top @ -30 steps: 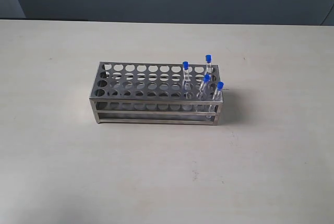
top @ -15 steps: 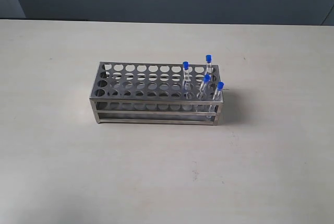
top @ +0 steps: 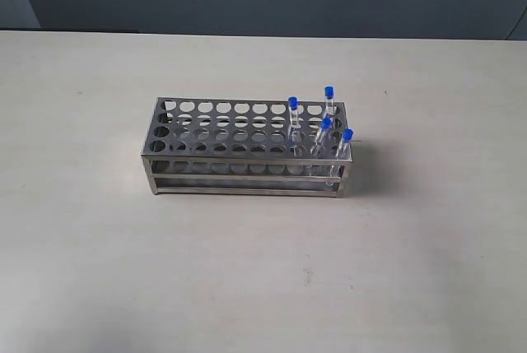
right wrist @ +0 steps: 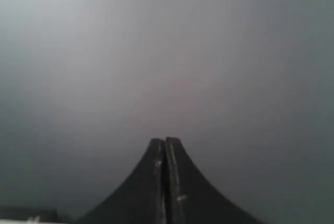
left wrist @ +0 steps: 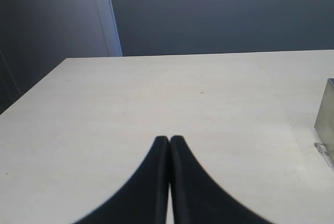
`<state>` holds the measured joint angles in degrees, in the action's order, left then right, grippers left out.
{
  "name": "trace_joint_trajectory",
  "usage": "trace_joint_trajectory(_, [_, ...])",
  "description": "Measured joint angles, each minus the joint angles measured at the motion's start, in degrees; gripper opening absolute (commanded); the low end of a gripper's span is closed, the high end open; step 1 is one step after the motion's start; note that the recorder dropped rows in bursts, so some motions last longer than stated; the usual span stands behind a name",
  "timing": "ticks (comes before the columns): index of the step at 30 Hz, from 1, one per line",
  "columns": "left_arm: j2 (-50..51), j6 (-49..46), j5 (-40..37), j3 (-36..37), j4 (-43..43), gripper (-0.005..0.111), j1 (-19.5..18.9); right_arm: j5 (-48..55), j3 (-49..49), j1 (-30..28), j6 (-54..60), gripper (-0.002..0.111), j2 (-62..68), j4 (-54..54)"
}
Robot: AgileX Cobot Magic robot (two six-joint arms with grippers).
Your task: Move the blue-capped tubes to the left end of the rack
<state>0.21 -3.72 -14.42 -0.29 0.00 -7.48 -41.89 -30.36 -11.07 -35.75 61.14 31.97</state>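
Note:
The steel rack [top: 210, 149] stands in the middle of the table in the exterior view. Several blue-capped tubes [top: 327, 124] stand upright in holes at its right end; the left-end holes hold nothing. Neither arm shows in the exterior view. My left gripper [left wrist: 169, 139] is shut with nothing between its black fingers, held over bare tabletop, and a corner of the rack [left wrist: 327, 109] shows at that view's edge. My right gripper [right wrist: 165, 140] is shut too, empty, facing a plain grey wall.
The pale table [top: 263, 271] spreads wide on all sides of the rack. A dark wall runs behind the table's far edge. In the left wrist view the table's far edge and a wall corner [left wrist: 112, 20] show.

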Motion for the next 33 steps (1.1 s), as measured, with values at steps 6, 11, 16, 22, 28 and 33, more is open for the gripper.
trace_joint_trajectory(6, [0.0, 0.0, 0.0, 0.0, 0.0, 0.000, 0.0, -19.5, 15.6, 14.4, 27.5, -0.001, 19.5, -24.4])
trace_joint_trajectory(11, [0.0, 0.0, 0.0, 0.0, 0.0, 0.000, 0.0, -25.2, 18.2, 24.4, 31.4, -0.001, 30.3, -29.8])
trace_joint_trajectory(16, [0.0, 0.0, 0.0, 0.0, 0.0, 0.000, 0.0, -26.9, 15.1, 29.2, 31.9, -0.001, 34.6, -28.9])
trace_joint_trajectory(22, [0.0, 0.0, 0.0, 0.0, 0.0, 0.000, 0.0, -26.5, 12.7, 29.8, 32.3, 0.037, 35.2, -19.9])
trace_joint_trajectory(28, [0.0, 0.0, 0.0, 0.0, 0.0, 0.000, 0.0, -22.2, 11.4, 30.0, 32.5, 0.061, 35.2, -16.0])
trace_joint_trajectory(33, [0.0, 0.0, 0.0, 0.0, 0.0, 0.000, 0.0, -20.0, 11.4, 30.0, 32.5, 0.061, 35.2, -22.1])
